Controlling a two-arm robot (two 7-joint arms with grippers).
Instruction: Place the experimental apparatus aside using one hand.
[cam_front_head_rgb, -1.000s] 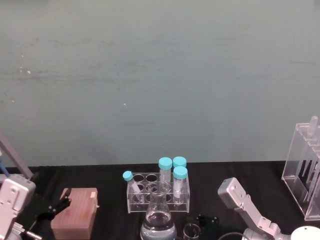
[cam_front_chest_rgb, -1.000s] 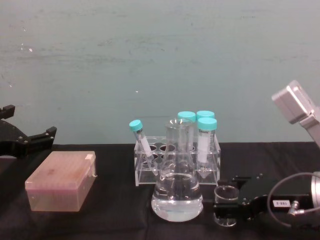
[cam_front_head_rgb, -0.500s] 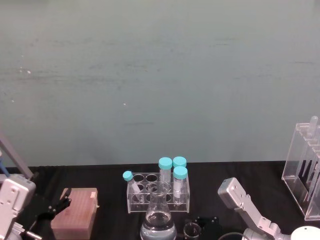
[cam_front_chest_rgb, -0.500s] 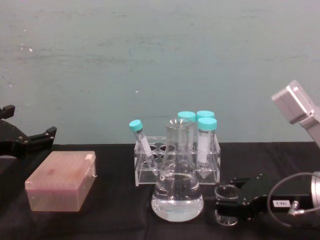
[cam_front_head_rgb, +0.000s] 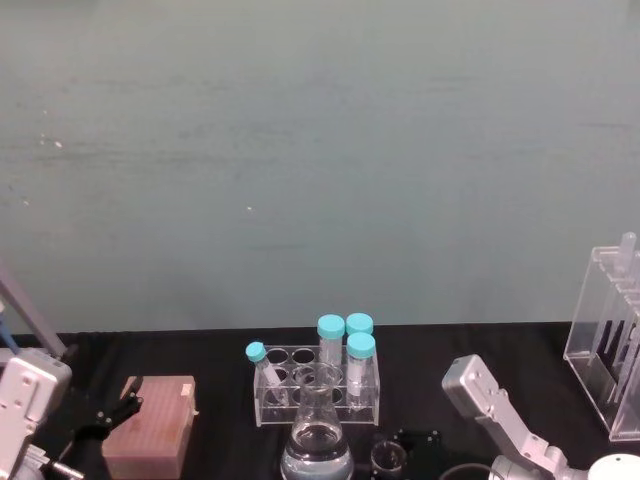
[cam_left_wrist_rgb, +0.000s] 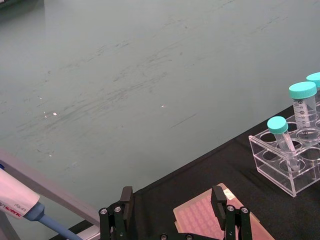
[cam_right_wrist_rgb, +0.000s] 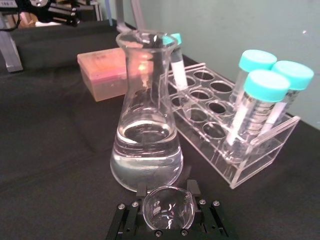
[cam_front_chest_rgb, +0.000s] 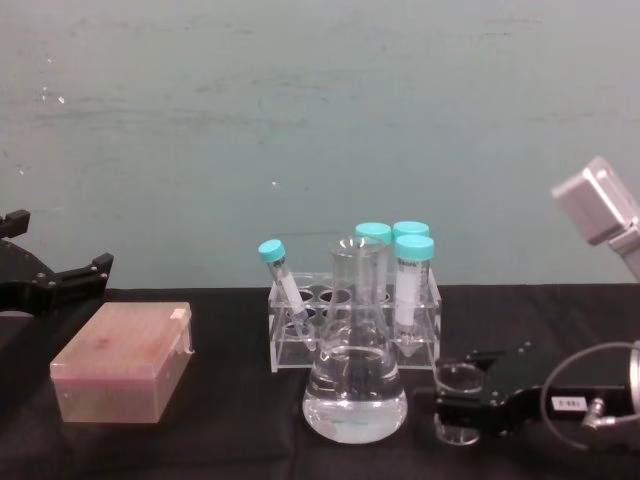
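Note:
A small glass beaker (cam_right_wrist_rgb: 168, 206) sits between the two black fingers of my right gripper (cam_right_wrist_rgb: 168, 216), which is shut on it. In the chest view the right gripper (cam_front_chest_rgb: 456, 388) holds the beaker (cam_front_chest_rgb: 459, 378) just above the black table, right of the large conical flask (cam_front_chest_rgb: 355, 375) part-filled with clear liquid. The flask (cam_right_wrist_rgb: 146, 135) stands upright just left of the beaker. At the far right edge of the table stands the tall clear acrylic rack (cam_front_head_rgb: 608, 340) with long tubes. My left gripper (cam_left_wrist_rgb: 172, 200) hangs open, high above the pink box.
A clear tube rack (cam_front_chest_rgb: 352, 318) with teal-capped tubes stands behind the flask. A pink tip box (cam_front_chest_rgb: 125, 360) lies at the left, below the left gripper (cam_front_chest_rgb: 60, 248). A pale green wall (cam_front_head_rgb: 320, 150) backs the table.
My right gripper has moved a little to the right and upward with the beaker in it, away from the flask. The left arm has not moved.

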